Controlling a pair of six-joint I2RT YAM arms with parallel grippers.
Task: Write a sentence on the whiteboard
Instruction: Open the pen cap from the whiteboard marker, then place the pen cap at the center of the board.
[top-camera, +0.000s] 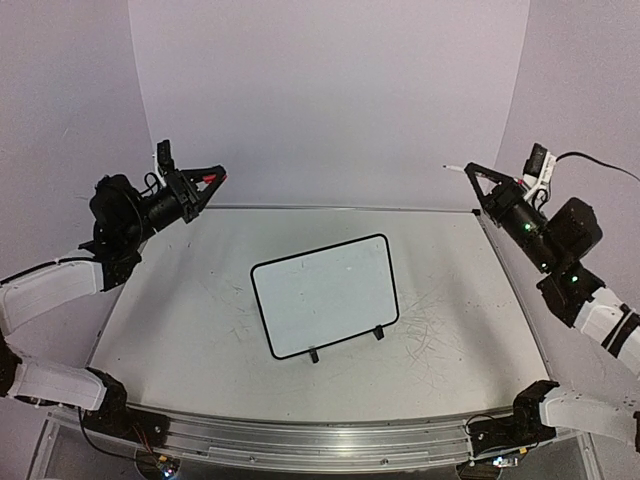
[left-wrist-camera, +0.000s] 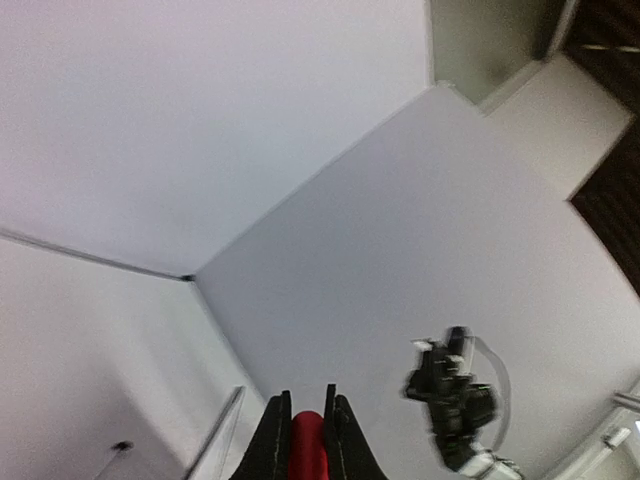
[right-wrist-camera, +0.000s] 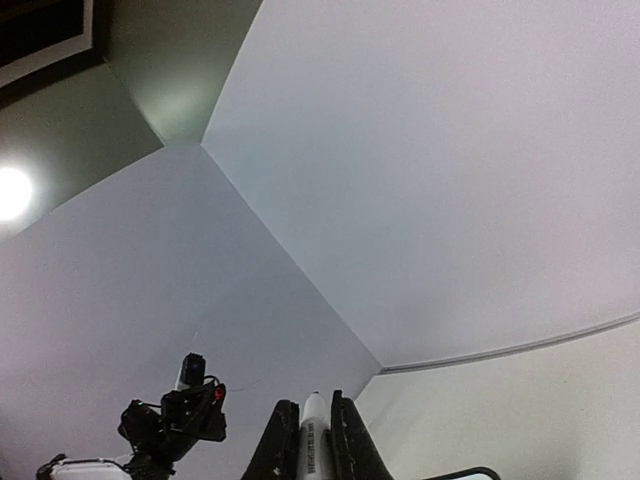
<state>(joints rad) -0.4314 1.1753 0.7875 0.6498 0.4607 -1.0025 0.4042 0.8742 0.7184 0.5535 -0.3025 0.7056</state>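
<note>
- Top external: set high behind the arm bases, it looks down and forward over the whole table, with the whiteboard mid-frame.
- Left wrist: it looks up along the left gripper, closed on a red piece at bottom centre, toward bare walls. The right arm is at lower right.
- Right wrist: it looks up past the right gripper, clamping a white marker. The left arm is at lower left.
- All three views show the arms.

Both arms are recorded raised and spread wide apart, elbows bent, wrists angled inward and slightly upward, with the left gripper clamped on a red piece and the right gripper clamped on a white marker.
</note>
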